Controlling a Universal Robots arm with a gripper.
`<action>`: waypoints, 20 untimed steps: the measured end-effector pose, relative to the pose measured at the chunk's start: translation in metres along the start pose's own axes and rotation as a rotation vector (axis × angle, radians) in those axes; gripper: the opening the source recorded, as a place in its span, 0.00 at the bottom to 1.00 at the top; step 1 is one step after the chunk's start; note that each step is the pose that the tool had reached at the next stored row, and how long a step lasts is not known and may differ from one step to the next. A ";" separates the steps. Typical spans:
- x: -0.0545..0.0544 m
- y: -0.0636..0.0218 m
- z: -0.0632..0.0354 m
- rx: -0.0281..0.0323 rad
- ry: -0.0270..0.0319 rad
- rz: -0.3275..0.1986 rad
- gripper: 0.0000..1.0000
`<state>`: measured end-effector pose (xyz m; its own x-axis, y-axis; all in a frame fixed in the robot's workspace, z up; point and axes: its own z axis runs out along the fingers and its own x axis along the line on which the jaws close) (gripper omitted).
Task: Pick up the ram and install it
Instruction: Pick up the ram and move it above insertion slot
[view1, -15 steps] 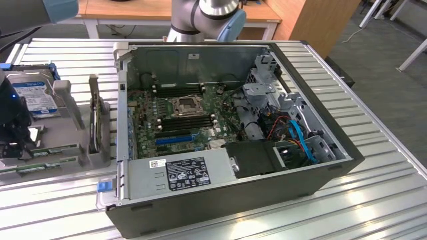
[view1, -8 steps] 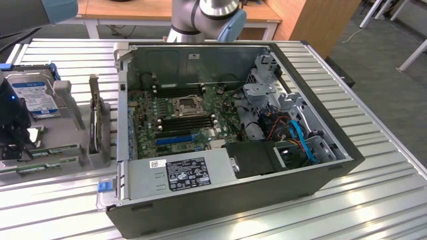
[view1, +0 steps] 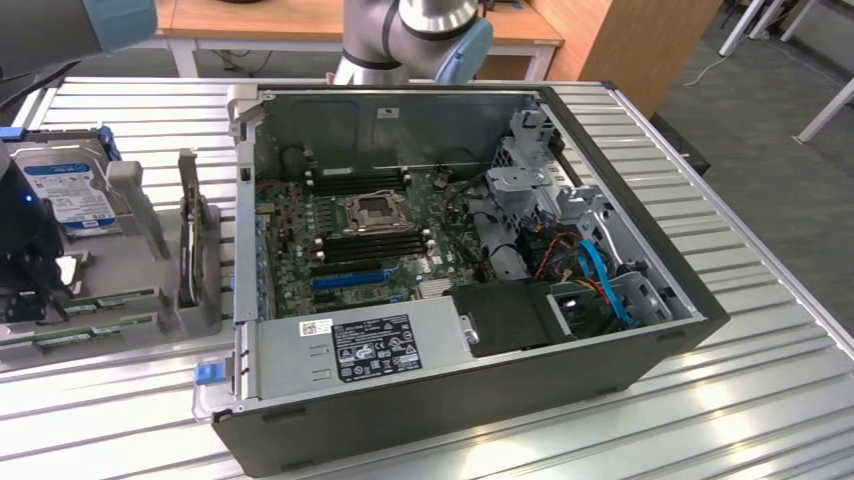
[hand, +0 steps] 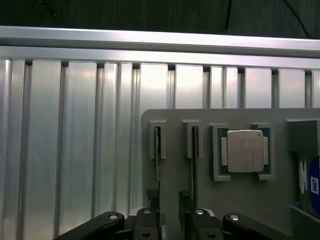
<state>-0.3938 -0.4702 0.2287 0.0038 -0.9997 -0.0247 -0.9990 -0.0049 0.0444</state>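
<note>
Silver slatted table (view1: 747, 330) carries an open computer case (view1: 467, 400). At the exterior view's left we find a grey holder (hand: 175, 125); the gripper (hand: 172, 222) hovers over it, jaws apart, empty. The ram (hand: 157, 150) stands in its holder slot: picking and installing remain.

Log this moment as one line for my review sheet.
gripper: open, empty | nearest: ram sticks standing in gray holder | install: not done

We see the ram (hand: 158, 150), a thin green stick, standing on edge in the grey holder's (hand: 175, 125) corner-most slot.
</note>
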 end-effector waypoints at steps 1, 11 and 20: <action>0.000 0.0000 0.0012 0.0000 0.0001 0.000 0.29; 0.000 0.0000 0.0073 0.0001 0.0001 0.000 0.29; 0.003 0.0000 0.0075 0.0002 0.0001 0.000 0.29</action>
<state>-0.3941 -0.4726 0.2212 0.0037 -0.9997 -0.0246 -0.9990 -0.0048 0.0442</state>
